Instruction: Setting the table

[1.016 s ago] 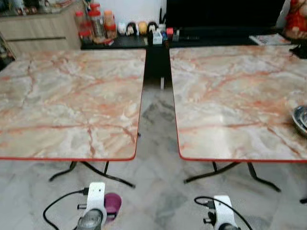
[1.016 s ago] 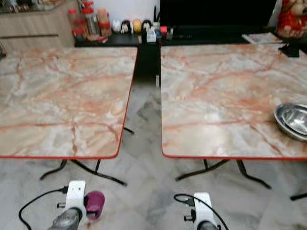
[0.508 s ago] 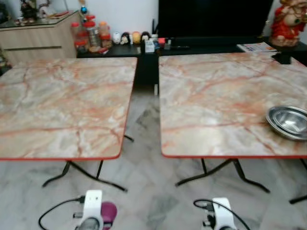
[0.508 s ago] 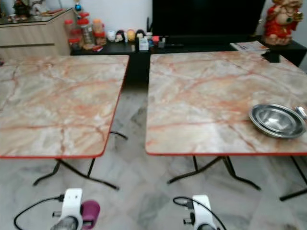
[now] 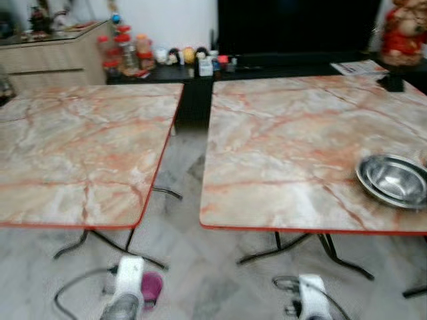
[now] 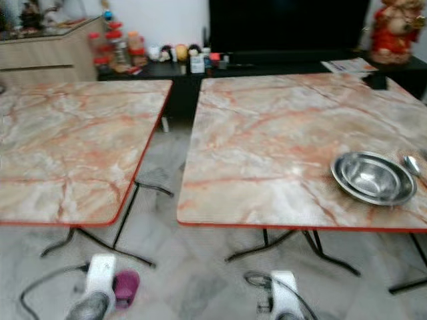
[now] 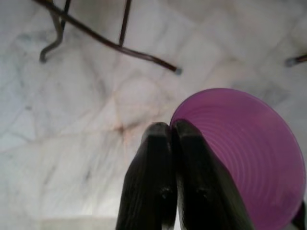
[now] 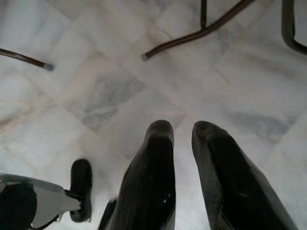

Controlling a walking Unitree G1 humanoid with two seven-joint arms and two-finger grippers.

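My left gripper [image 7: 171, 128] hangs low over the floor, shut on the rim of a purple cup [image 7: 244, 153]. The same cup [image 6: 125, 287] shows beside my left wrist in the eye views. On the right marble table [image 6: 267, 133], near the middle of its front edge, sits a steel bowl [image 6: 373, 177], which looks like two nested ones. A spoon [image 6: 411, 165] lies just to the right of it. My right gripper [image 8: 182, 132] hangs idle above the floor tiles, fingers nearly together with nothing between them.
A second marble table [image 6: 67, 147] stands to the left, with a floor gap [image 6: 163, 173] between the two. Black folding legs [image 6: 287, 247] splay under both tables. Behind are a dark TV cabinet [image 6: 280, 63] with jars and small figures, and a wooden sideboard [image 6: 47, 57].
The camera has swung right and come a little closer, so both tables have shifted left in the picture and the steel bowl is fully in view. Both arms hang as before.
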